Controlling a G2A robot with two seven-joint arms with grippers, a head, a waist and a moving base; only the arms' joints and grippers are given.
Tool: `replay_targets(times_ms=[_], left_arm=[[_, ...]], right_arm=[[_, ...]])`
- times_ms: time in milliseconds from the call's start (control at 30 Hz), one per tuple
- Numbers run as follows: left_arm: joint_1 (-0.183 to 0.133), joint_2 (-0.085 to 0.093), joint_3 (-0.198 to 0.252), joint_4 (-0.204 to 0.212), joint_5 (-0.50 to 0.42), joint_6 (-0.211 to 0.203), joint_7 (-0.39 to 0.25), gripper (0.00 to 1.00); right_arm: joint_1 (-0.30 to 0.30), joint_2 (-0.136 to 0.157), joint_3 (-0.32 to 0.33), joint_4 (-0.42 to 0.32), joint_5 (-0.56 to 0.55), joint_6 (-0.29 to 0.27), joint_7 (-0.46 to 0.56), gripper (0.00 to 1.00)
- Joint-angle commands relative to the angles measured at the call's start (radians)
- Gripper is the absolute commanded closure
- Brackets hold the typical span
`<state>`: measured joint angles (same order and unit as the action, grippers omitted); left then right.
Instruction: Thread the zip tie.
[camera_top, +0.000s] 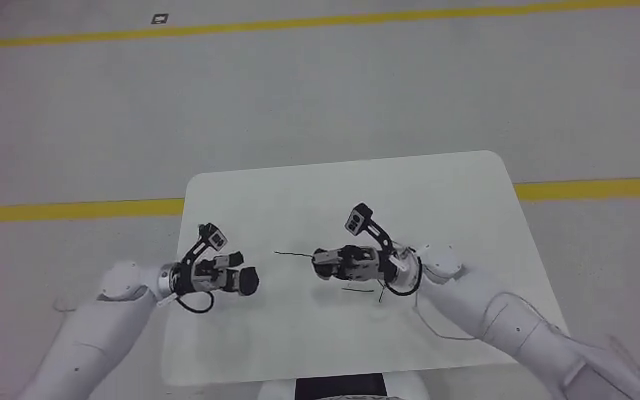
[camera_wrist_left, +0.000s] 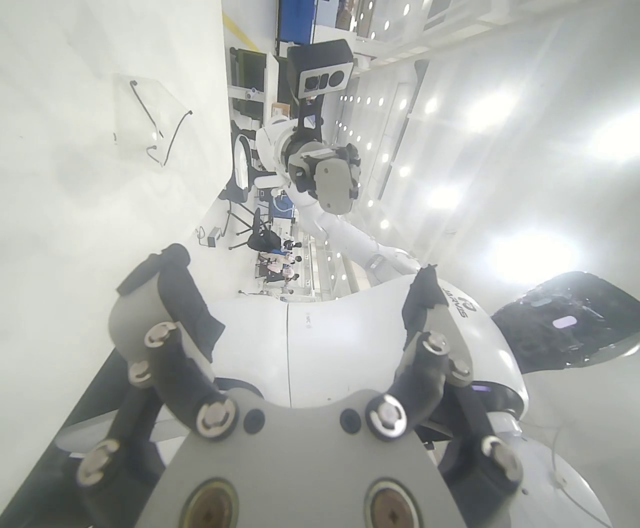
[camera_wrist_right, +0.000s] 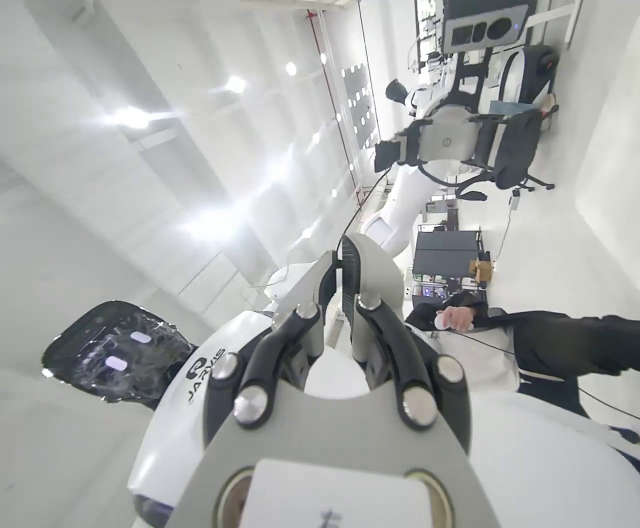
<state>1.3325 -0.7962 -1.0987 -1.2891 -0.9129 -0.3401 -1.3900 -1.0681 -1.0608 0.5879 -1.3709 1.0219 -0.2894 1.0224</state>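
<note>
Evidently, the right pincer (camera_top: 319, 263) clamps the zip tie (camera_top: 294, 256) at mid-frame while the left pincer (camera_top: 247, 282) stands spread and empty; recommend slow, level alignment before feeding the tail.

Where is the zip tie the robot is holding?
In the top view, the zip tie sticks out of the shut right tool above the table, pointing toward the open left tool.

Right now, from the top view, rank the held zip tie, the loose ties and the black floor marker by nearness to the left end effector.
1. Held zip tie, in the right end effector, facing the left end effector.
2. Loose ties, on the table by the right arm.
3. Black floor marker, beyond the table.
</note>
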Motion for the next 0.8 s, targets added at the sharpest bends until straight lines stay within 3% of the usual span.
replay_targets(times_ms=[0,133,433,533,767], left_arm=[[-0.015,-0.003,0.009,-0.005,0.007,0.000,0.000,0.00],[-0.033,-0.008,0.038,-0.025,0.025,0.024,0.000,0.00],[-0.033,-0.008,0.038,-0.025,0.025,0.024,0.000,0.00],[-0.025,-0.011,0.047,-0.044,0.011,0.020,0.002,0.00],[-0.030,-0.014,0.088,-0.081,-0.004,0.000,0.000,0.00]], right_arm=[[0.008,-0.011,-0.007,0.008,-0.025,-0.004,-0.011,1.00],[0.011,-0.023,-0.014,0.015,-0.045,-0.018,-0.030,1.00],[0.011,-0.023,-0.014,0.015,-0.045,-0.018,-0.030,1.00],[-0.004,-0.029,-0.019,-0.011,-0.056,0.010,-0.020,1.00],[0.006,-0.061,-0.041,0.012,-0.060,0.040,0.049,1.00]])
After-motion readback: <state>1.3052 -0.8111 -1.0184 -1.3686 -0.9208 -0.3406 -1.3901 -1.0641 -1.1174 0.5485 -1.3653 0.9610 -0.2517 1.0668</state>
